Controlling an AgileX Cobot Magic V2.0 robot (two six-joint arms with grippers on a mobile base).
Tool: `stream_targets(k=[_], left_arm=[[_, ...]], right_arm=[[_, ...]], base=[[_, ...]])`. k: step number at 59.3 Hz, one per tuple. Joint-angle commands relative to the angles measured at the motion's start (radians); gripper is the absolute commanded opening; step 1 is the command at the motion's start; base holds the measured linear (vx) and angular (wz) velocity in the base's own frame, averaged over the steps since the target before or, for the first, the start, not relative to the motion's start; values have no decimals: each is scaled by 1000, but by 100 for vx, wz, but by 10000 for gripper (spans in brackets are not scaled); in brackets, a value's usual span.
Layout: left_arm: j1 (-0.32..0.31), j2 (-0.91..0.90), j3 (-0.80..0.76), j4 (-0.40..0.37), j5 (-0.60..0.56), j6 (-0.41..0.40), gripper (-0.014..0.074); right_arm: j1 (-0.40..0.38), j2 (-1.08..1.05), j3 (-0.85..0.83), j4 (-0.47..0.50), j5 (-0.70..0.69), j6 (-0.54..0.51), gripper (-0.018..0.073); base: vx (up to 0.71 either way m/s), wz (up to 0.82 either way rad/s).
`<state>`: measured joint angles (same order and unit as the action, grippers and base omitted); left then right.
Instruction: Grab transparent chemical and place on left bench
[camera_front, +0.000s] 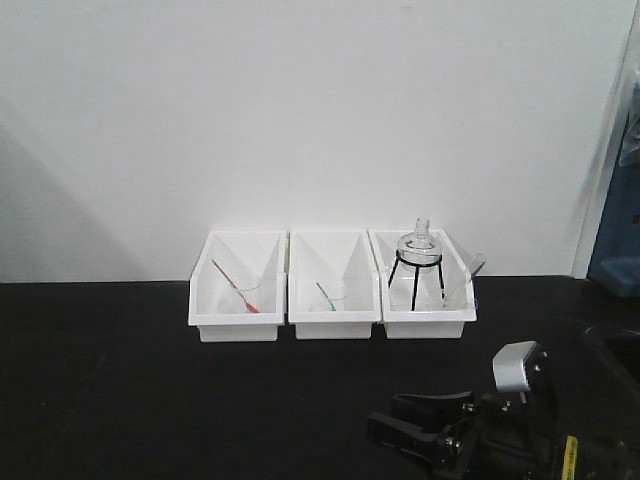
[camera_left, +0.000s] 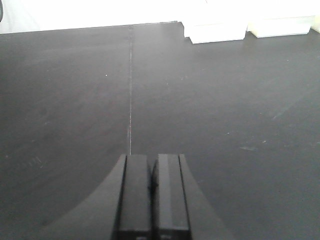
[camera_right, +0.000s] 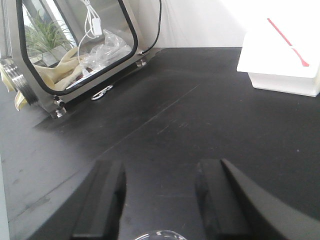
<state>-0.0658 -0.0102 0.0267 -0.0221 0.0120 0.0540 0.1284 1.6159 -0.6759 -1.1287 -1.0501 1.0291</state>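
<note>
A: Where is the clear dropper right now?

B: In the front view it leans in the right-hand bin, just beside the little black stand that carries a glass flask. The left bin has the red dropper, the middle one the green dropper.

A: So nothing is picked up yet?

B: No. The left gripper has its fingers pressed together over bare black table, holding nothing. The right gripper has its fingers spread, also empty, with a glass-fronted box off to one side.

A: What is left, then?

B: As I judge it, everything: reach the right bin, pinch the dropper, lift it out, set it on the table.
</note>
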Motion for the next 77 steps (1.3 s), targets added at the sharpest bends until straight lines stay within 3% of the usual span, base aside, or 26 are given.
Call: stream_targets(k=[1,8,14,21,26,36,41,49,77], left_arm=[[-2,-19,16,-1,-78,-8,-3],[-2,-19,16,-1,-78,-8,-3],[-2,-19,16,-1,-78,-8,-3],[-2,-19,16,-1,-78,-8,-3],[-2,-19,16,-1,-78,-8,-3],[-2,-19,16,-1,-78,-8,-3],[-2,-19,16,-1,-78,-8,-3],[-2,-19,16,-1,-78,-8,-3],[-2,-19,16,-1,-78,-8,-3]], right_arm=[[-1,-32,-27,41,-69,-12,428],[-4,-47,-27,66,-69,-14,408],[-23,-104,-27,91,-39,-19,333],[-61,-212,-27,81,88,0,160],[-88,-340,-27,12,226,49,-12],[-96,-574,-27,-205,503,202,-8],[-96,-675,-27,-309,572,282,-8],[-96,-810,-27,-429,605,303,-7],[-96,-1049,-27,-457,623,294,-7]], base=[[0,0],[0,0],[0,0],[0,0],[0,0],[0,0],[0,0],[0,0],[0,0]])
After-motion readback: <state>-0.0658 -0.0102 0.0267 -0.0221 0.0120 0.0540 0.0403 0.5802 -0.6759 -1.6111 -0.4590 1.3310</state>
